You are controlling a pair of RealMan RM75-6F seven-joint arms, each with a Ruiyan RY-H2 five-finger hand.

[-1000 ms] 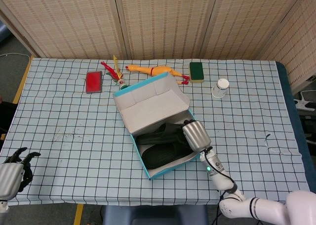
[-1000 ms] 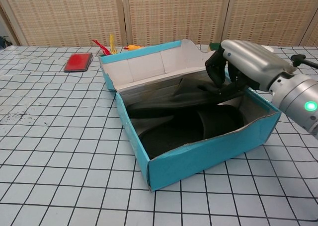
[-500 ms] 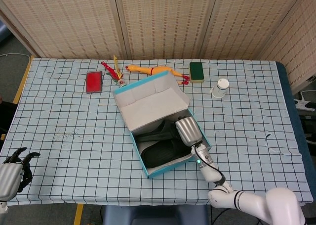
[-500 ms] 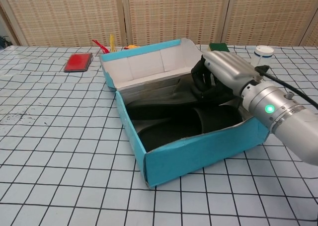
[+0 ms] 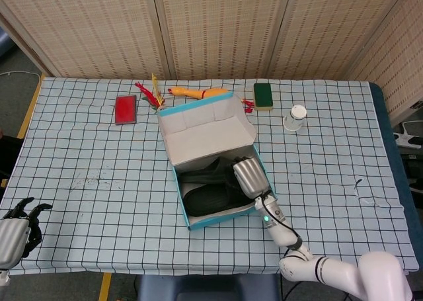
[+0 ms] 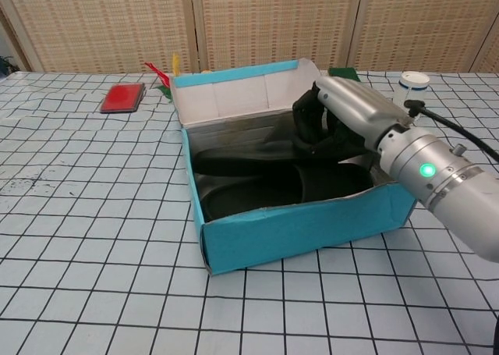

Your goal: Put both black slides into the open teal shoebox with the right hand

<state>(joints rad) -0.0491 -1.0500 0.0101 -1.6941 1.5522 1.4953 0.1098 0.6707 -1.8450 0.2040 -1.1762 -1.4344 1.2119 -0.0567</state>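
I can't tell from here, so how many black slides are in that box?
2. One slide lies flat on the box floor; the other leans against the back wall, under the right hand. None shows outside the box.

Both views are bright and evenly lit, with soft light that seems to come from above. Shadows are weak and short: a thin one lies on the table (image 5: 92,155) beside the shoebox (image 6: 312,226), and the inside of the box is dark, so the black slides (image 6: 257,187) lose detail there. The metal right hand (image 6: 351,109) shows a mild shine, not strong glare. The head view is sharp, and its corners look slightly darker. The chest view bends a little at the edges.
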